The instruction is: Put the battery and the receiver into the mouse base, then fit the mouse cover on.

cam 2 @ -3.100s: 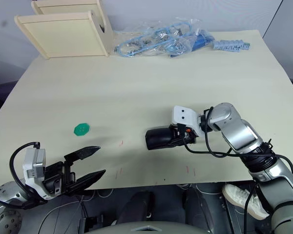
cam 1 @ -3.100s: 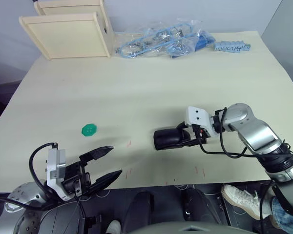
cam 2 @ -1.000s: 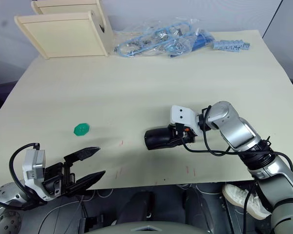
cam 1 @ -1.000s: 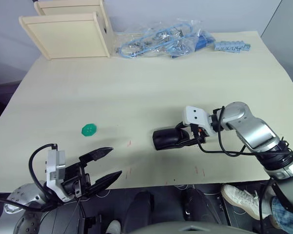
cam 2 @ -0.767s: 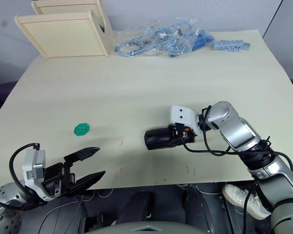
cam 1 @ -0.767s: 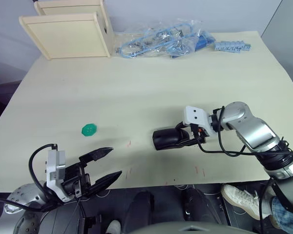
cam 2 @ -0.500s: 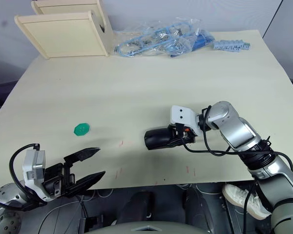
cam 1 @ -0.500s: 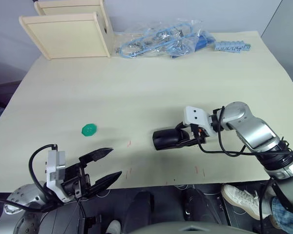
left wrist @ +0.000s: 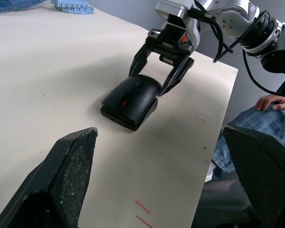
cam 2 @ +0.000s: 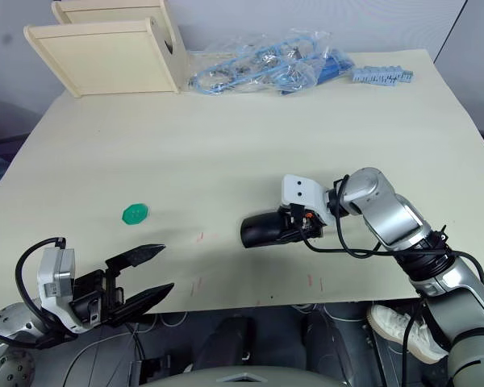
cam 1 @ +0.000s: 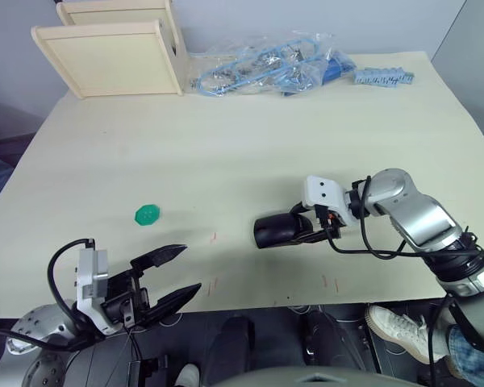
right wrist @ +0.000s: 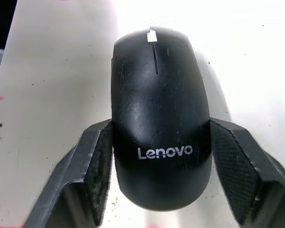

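Mouse cover [right wrist: 159,128] sits fitted on top of the mouse base [left wrist: 126,114], the two forming one black mouse that lies on the worktop [cam 1: 250,145] a little right of the middle and toward the near edge. The white brand lettering shows on the cover in the right wrist view, and a small red spot shows on the top in the left wrist view. The right hand [cam 1: 306,227] reaches in from the right edge side and straddles the rear of the mouse, one finger [right wrist: 92,156] against each flank of the shell, pinching the mouse lightly. The left hand [cam 1: 176,271] hangs at the near edge toward the left corner, its two black fingers spread wide with nothing between them, well apart from the mouse. A round green toothed disc [cam 1: 148,214] lies on the worktop between the left hand and the middle. Along the far edge lie clear bags of blue cables [cam 1: 266,68], a row of small blue blocks [cam 1: 383,77] toward the far right corner, and two pale wooden trays [cam 1: 109,56] standing on edge at the far left corner
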